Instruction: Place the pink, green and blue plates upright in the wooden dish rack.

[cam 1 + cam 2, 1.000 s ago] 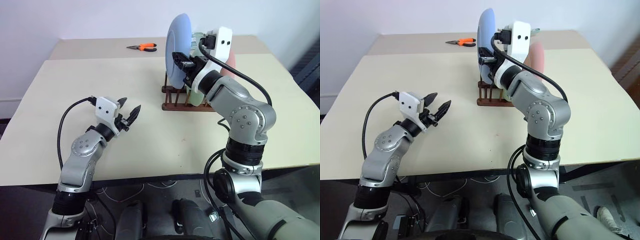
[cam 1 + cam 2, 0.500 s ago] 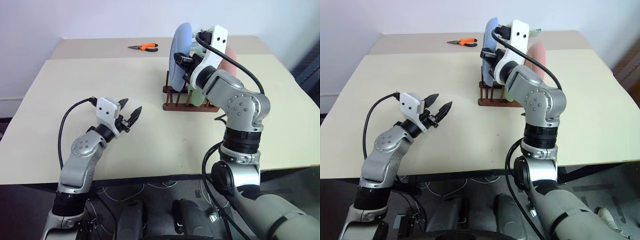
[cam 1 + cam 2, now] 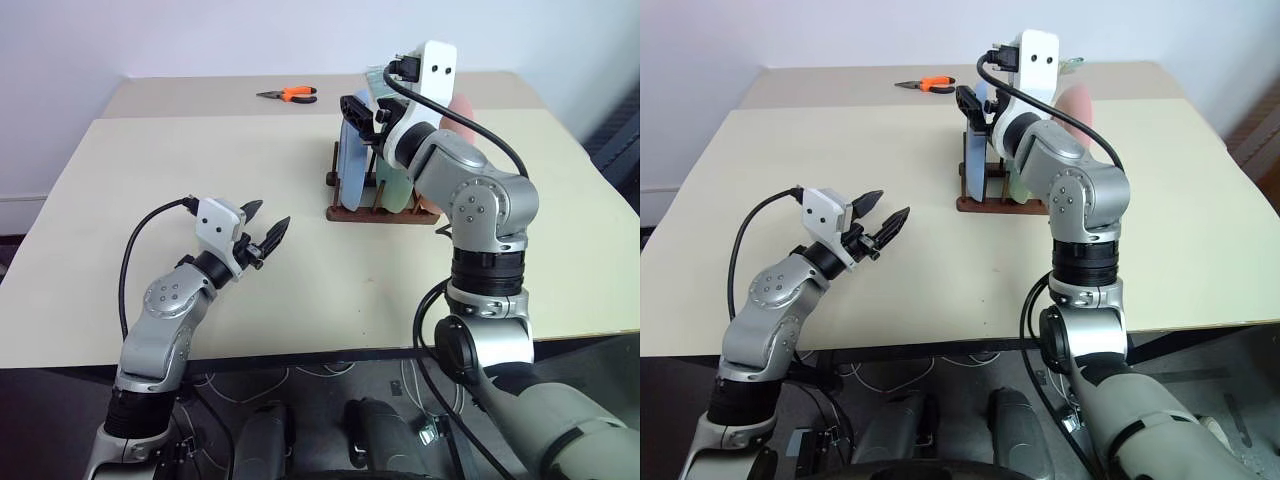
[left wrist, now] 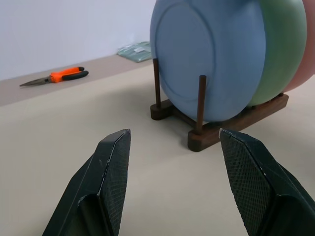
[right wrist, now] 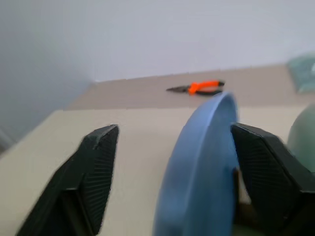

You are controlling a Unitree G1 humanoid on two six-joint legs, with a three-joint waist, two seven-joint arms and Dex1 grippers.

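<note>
A big cream table (image 3: 150, 170) stands by a white wall, and at its twelve o'clock side the wooden dish rack (image 4: 231, 125) holds the blue plate (image 4: 206, 54), green plate (image 4: 285, 44) and pink plate (image 3: 1080, 110) on edge, side by side. The right gripper (image 5: 170, 167) sits on top of the blue plate with its fingers spread wide, so I think it must lift straight up. The left gripper (image 3: 262, 228) waits open at eight o'clock, and orange pliers (image 3: 290, 94) lie far off at eleven.
</note>
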